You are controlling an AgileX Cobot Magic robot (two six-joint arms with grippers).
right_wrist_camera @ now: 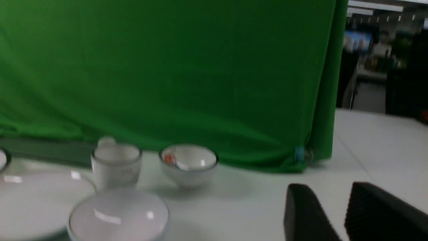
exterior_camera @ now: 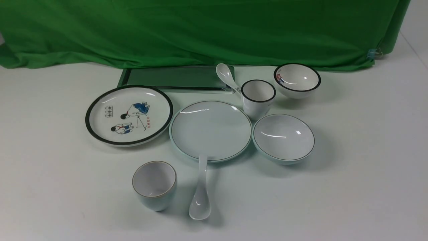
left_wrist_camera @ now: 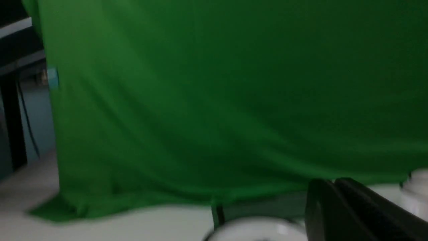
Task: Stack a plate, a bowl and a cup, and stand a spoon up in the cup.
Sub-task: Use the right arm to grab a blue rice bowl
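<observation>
The left gripper point(left_wrist_camera: 331, 183) shows only in the left wrist view. Its dark fingers are pressed together with nothing between them, well above the white table point(exterior_camera: 367, 174) before the green cloth point(exterior_camera: 200, 30).

In the front view, farthest left lies the black-rimmed cartoon plate point(exterior_camera: 100, 125), which carries nothing but its printed figures. Nearer the camera stands the cup point(exterior_camera: 154, 184), upright, empty and apart from the rest. Just right of it the spoon point(exterior_camera: 200, 195) lies flat on the table. Its scoop points toward the camera and its handle tip rests on the near rim of the plate point(exterior_camera: 210, 129).

The plate sits at the middle, bare apart from that handle tip, and its left rim is close against the cartoon plate. Behind it a dark tray point(exterior_camera: 174, 77) lies against the cloth. The marked spoon point(exterior_camera: 226, 77) has its scoop on the tray's right end and its handle runs down toward the black-rimmed cup point(exterior_camera: 258, 98), which is upright and empty.

Right of the plate, just beside its rim, sits the bowl point(exterior_camera: 283, 138), empty. Behind it is the small black-rimmed bowl point(exterior_camera: 297, 80), which holds nothing and has a red-and-blue print on its inner wall.

The right gripper point(right_wrist_camera: 329, 190) shows only in the right wrist view. Its two fingers are parted by a clear gap and hold nothing, over bare table to the right of both bowls.
</observation>
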